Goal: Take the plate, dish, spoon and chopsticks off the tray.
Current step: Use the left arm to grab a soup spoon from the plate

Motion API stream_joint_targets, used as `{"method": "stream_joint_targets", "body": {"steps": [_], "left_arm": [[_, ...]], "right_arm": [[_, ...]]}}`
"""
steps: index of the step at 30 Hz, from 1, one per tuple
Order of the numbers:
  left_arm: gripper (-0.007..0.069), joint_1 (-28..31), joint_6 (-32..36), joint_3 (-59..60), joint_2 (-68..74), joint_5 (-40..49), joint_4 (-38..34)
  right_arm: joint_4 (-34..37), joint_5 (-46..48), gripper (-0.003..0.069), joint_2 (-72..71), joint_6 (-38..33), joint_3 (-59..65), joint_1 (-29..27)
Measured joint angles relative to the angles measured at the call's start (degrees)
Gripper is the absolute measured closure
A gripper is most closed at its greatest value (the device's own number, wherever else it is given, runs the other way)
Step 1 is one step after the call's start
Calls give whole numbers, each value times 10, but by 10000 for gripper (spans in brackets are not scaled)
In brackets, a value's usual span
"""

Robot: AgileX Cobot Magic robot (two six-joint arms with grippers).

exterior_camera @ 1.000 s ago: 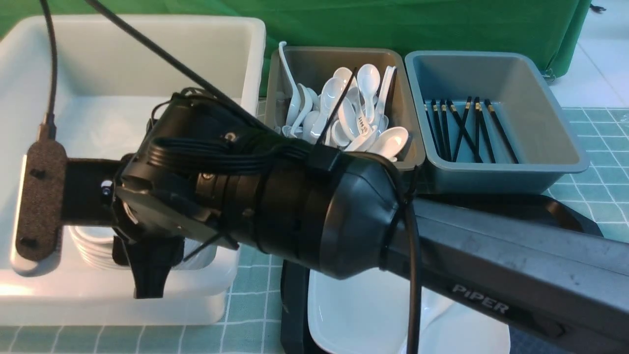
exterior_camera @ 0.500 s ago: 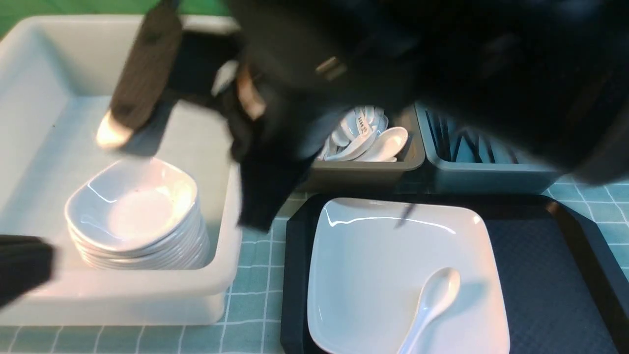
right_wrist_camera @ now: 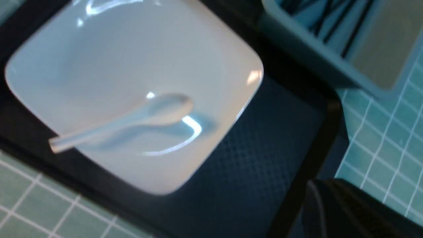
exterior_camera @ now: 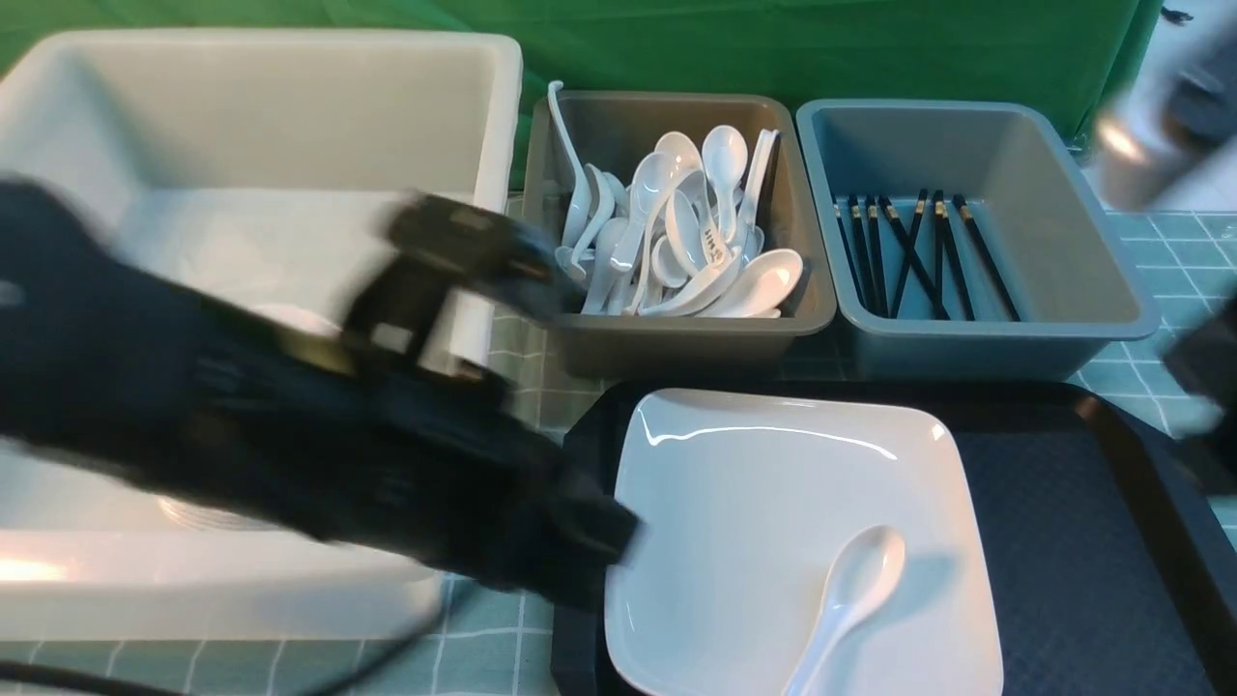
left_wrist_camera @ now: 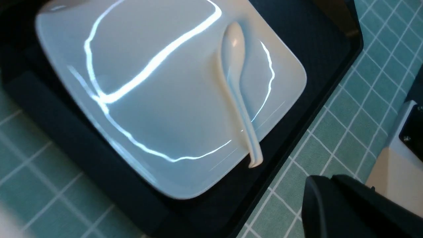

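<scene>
Diagonally across the white tub [exterior_camera: 290,106] the robot's left arm [exterior_camera: 290,435] slanted, a dark blur, with the left gripper [exterior_camera: 570,541] at the tray [exterior_camera: 1063,503] edge. How far it was open, or whether it held anything, could not be told. The right arm [exterior_camera: 1203,382] was a smear at the opposite side, and the right gripper [right_wrist_camera: 333,211] was just as unreadable. Just beside the left gripper lay one plate [exterior_camera: 754,483] on the one tray, with one spoon [exterior_camera: 850,590] resting on it. Beyond stood two smaller tubs, a grey tub [exterior_camera: 676,333] heaped with loose spoons [exterior_camera: 696,232] and a blue-grey tub [exterior_camera: 1092,261] holding chopsticks [exterior_camera: 908,256], too crossed to count.
</scene>
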Motion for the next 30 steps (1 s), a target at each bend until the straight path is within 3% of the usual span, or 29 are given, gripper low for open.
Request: {"method": "stream_joint_targets", "body": {"steps": [6,9,13,17,22,26,28,30], "left_arm": [[606,-119,-110,-105,163,5,122],[561,-137,-124,-157,228,28,144],[446,-139,-139,-210,303,60,168],[270,-139,-170,-231,353,51,220],[147,-139,-180,-231,383,23,234],[152,-139,-182,-232,397,10,246],[204,-138,-182,-233,399,6,252],[321,-138,-182,-233,401,2,254]], "right_arm": [[2,-1,614,-106,11,84,-2],[2,-1,608,-144,11,107,-2],[3,-1,604,-184,11,118,-2],[3,-1,601,-215,11,118,-2],[4,-1,594,-226,11,119,-2],[5,-1,593,-226,11,119,-2],[6,-1,593,-226,11,119,-2],[7,-1,592,-226,11,119,-2]]}}
